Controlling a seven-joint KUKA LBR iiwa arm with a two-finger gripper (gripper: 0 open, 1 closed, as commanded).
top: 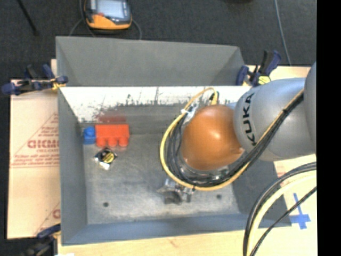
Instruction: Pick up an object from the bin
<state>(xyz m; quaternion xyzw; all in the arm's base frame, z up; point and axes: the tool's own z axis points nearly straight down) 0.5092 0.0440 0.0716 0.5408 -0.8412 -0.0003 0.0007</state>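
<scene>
Move claw from bare bin floor; centre over 1 thing, say red block, clear of blue block. Claw state: cannot tell.

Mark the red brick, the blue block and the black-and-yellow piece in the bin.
red brick (112,134): camera view, middle of its top.
blue block (89,135): camera view, its top.
black-and-yellow piece (105,158): camera view, its middle.

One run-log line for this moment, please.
gripper over bin floor near front wall | held thing: cannot tell | red block, blue block, black-yellow piece at bin left, away from gripper
</scene>
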